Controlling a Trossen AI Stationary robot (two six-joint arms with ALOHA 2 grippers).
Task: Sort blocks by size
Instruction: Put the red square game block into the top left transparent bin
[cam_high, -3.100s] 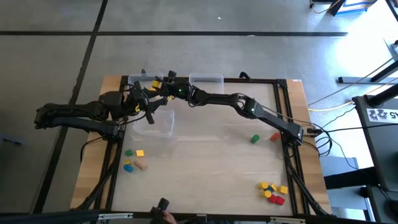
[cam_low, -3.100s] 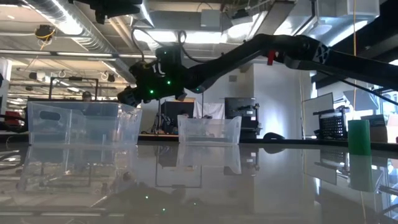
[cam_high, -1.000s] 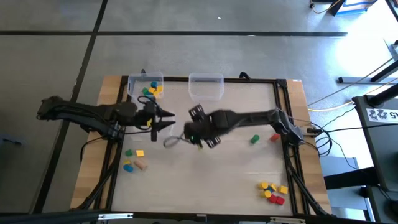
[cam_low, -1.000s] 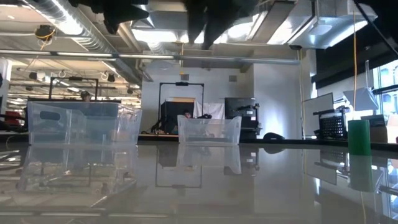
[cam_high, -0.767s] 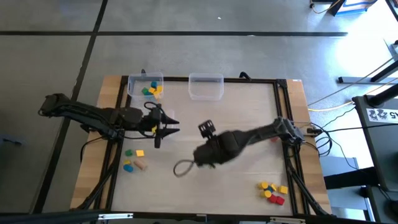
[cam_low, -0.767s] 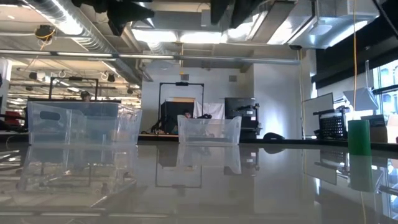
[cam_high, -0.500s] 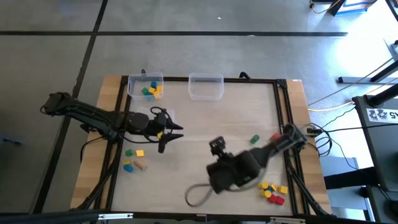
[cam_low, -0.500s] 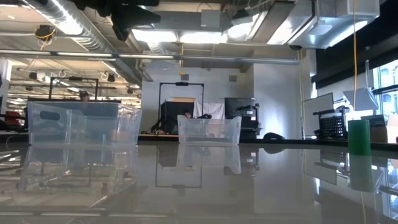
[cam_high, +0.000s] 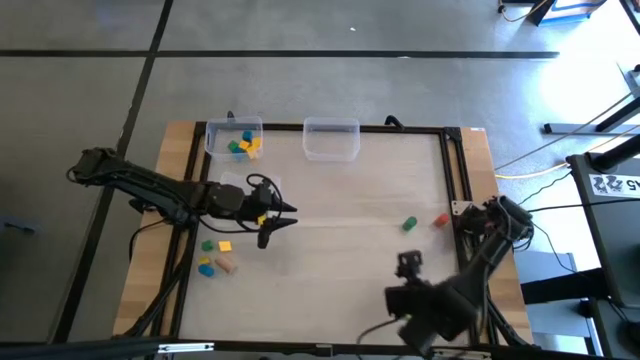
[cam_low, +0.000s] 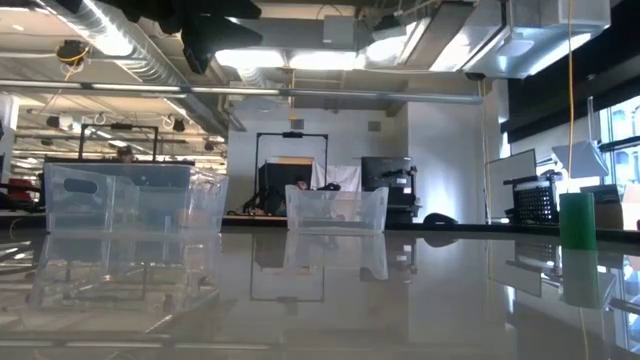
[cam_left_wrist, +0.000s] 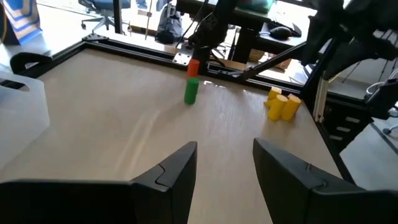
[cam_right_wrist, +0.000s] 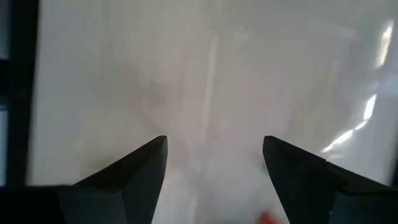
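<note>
My left gripper (cam_high: 281, 216) (cam_left_wrist: 224, 168) hangs open above the table's left middle, pointing toward the right edge, with nothing between its fingers. My right gripper (cam_high: 408, 266) (cam_right_wrist: 214, 162) is open over bare table near the near right corner, pointing steeply down. A green block (cam_high: 409, 224) (cam_left_wrist: 191, 91) and a red block (cam_high: 441, 220) (cam_left_wrist: 193, 67) stand on the table at the right. Yellow blocks (cam_left_wrist: 280, 105) stand near the right arm. Several blocks (cam_high: 214, 256) lie at the near left. More blocks (cam_high: 242, 146) lie in the far-left bin (cam_high: 214, 133).
An empty clear bin (cam_high: 331, 139) (cam_low: 337, 210) stands at the far edge. Another clear bin (cam_low: 130, 200) (cam_left_wrist: 22, 102) stands beside my left arm. A black frame (cam_high: 455, 170) edges the table. The right arm's bulk (cam_high: 435, 310) covers the near right corner.
My right gripper has swept fast from the table's middle toward the near right corner, rolling as it went, and now covers the yellow and red blocks there. My left gripper has drifted a little toward the near and right edges. Both stay open.
</note>
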